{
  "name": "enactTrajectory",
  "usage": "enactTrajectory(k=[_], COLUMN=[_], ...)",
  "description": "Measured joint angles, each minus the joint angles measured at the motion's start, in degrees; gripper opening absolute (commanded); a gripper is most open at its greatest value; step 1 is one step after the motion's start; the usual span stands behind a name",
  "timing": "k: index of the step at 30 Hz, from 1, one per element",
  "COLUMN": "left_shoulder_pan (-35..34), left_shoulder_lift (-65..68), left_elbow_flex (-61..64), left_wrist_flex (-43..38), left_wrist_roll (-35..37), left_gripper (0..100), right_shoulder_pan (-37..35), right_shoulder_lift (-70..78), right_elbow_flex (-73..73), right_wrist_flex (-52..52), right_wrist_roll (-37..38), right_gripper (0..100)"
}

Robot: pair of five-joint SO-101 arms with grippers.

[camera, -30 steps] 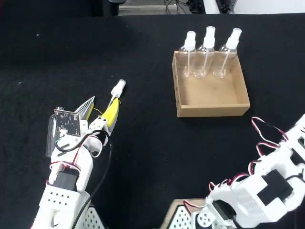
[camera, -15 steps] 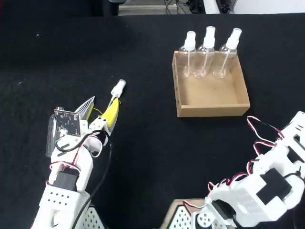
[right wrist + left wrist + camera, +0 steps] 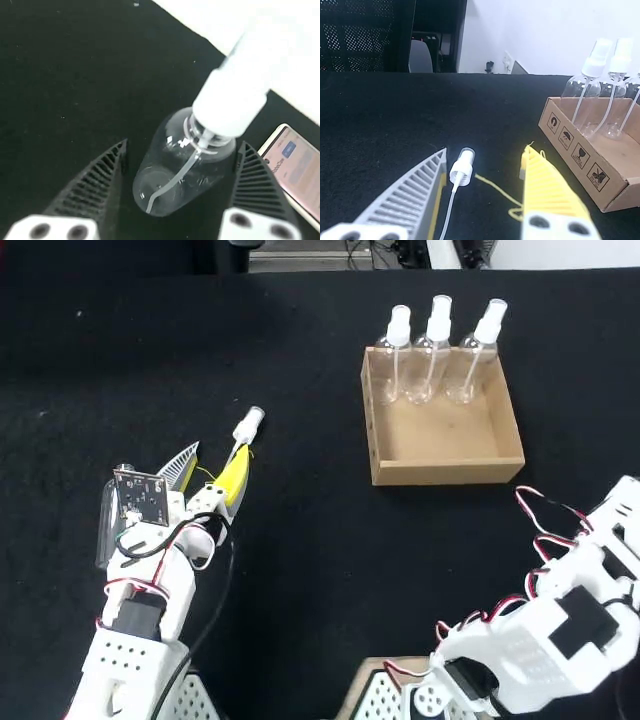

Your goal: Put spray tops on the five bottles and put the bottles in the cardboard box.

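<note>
- Ref. landmark: cardboard box (image 3: pixel 443 472), open side up on the black table (image 3: pixel 300 330).
- Three bottles (image 3: pixel 430 365) stand upright inside the box in a row against its far wall. Each has a white spray top fitted. The rest of the box floor is bare cardboard.
- Left gripper (image 3: pixel 218 452): released, yellow and grey fingers spread wide and grasping nothing. It sits low over the table, well apart from the box, off the box's left wall.
- Loose spray top (image 3: pixel 461 167): lies flat on the table between the left gripper's fingers (nearer the grey one), with its thin tube trailing back toward the wrist. It is touched by neither finger and is well apart from the box.
- Clear bottle (image 3: pixel 105 525): lies beside the left arm (image 3: pixel 150 620), on the side away from the box. It is partly hidden, so I cannot tell its neck.
- Right gripper (image 3: pixel 182 150): clenched on a capped bottle (image 3: pixel 175 175), with a black finger against each side of the clear body.
- Phone (image 3: pixel 292 162) lies just beside that gripper.
- Right arm (image 3: pixel 550 640) sits at the table's near edge, on the near side of the box.
</note>
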Motion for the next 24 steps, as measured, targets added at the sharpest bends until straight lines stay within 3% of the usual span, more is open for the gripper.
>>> enactTrajectory(k=[6, 24], left_shoulder_pan=[0.0, 0.0], left_shoulder_lift=[0.0, 0.0], left_elbow_flex=[0.0, 0.0], left_wrist_flex=[0.0, 0.0], left_wrist_roll=[0.0, 0.0], left_gripper=[23, 23], right_shoulder_pan=[0.35, 0.79], right_shoulder_lift=[3.08, 3.34], right_elbow_flex=[-1.23, -1.58], right_wrist_flex=[-1.41, -1.49], right_wrist_roll=[-3.87, -4.04], right_gripper=[28.6, 28.6])
